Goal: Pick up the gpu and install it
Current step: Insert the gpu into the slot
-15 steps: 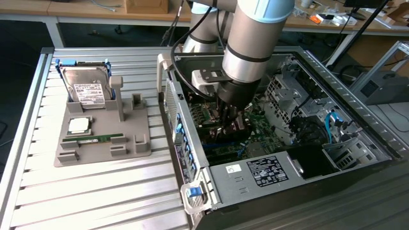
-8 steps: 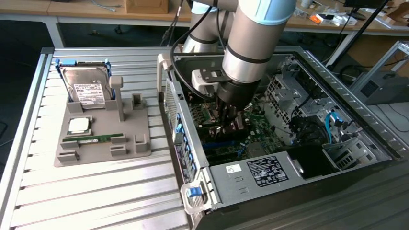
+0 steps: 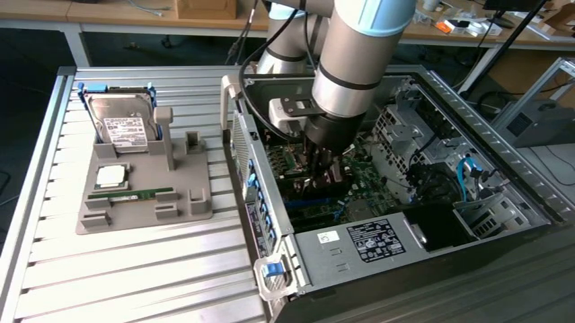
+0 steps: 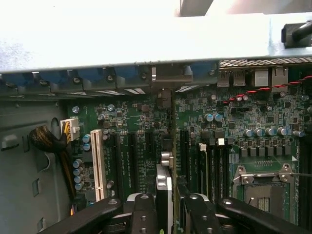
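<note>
Inside the open case: gripper (image 3: pixel 321 176) is down over the motherboard (image 3: pixel 373 176), deep among the expansion slots.
Grip: fingers (image 4: pixel 145 212) are clamped on the gpu (image 4: pixel 165 187), holding it edge-on by its upper edge, 1 finger on each side.
Card: thin and vertical in the wrist view, running away from the gripper toward the rear bracket openings (image 4: pixel 161 80) of the computer case (image 3: pixel 386 245).
Slots: several dark slots lie parallel below the card, with 1 white slot (image 4: pixel 98 163) off to one side; which dark slot the card sits over I cannot tell.
Seating: whether the connector edge has entered a slot is hidden by the card itself.
Doing it well: my read is the card must stay square to the board, bracket end lined up with its rear opening, and any push should go straight down with no twist.
Risk: a tilted card could catch the slot lip or nearby capacitors (image 4: pixel 212 118).
Tray: on the exterior view's left, hard drive (image 3: pixel 123 121), processor (image 3: pixel 112 176) and memory stick (image 3: pixel 131 196) sit on the grey fixture (image 3: pixel 144 219).
</note>
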Robot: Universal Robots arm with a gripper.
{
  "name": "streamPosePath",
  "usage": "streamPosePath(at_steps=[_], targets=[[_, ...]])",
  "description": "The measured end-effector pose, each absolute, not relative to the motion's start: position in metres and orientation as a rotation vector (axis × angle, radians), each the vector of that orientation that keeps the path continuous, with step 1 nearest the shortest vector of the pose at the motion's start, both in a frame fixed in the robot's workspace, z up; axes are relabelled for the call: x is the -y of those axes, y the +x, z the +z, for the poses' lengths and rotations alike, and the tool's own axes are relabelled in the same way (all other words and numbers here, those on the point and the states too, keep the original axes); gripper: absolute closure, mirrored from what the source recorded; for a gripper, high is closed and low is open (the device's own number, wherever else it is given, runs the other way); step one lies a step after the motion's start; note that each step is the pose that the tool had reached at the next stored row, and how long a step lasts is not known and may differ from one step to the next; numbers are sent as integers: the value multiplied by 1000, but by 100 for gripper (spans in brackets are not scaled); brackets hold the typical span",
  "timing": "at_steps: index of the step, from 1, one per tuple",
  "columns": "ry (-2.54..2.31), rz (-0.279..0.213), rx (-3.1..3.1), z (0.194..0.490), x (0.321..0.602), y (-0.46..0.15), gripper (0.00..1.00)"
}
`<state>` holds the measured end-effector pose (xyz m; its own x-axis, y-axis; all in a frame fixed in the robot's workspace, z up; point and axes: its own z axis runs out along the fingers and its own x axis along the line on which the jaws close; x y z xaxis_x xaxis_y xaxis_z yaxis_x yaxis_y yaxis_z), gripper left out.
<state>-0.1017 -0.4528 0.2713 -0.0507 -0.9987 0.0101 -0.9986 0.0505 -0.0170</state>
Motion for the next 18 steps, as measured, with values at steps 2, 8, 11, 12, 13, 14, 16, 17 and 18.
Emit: streamPosePath(at_steps=[2,8,11,12,13,14,16,17,18], targets=[[-2161,-30,-2274,270,453,-102,73],[-2165,-22,-2278,270,453,-102,73],[-2166,-20,-2279,270,453,-102,73],[-2166,-20,-2279,270,453,-102,73],[-2166,-20,-2279,270,453,-102,73],[-2166,-20,-2279,269,453,-102,73],[-2166,-20,-2279,267,453,-102,73],[-2166,-21,-2279,266,453,-102,73],[-2166,-21,-2279,266,453,-102,73]])
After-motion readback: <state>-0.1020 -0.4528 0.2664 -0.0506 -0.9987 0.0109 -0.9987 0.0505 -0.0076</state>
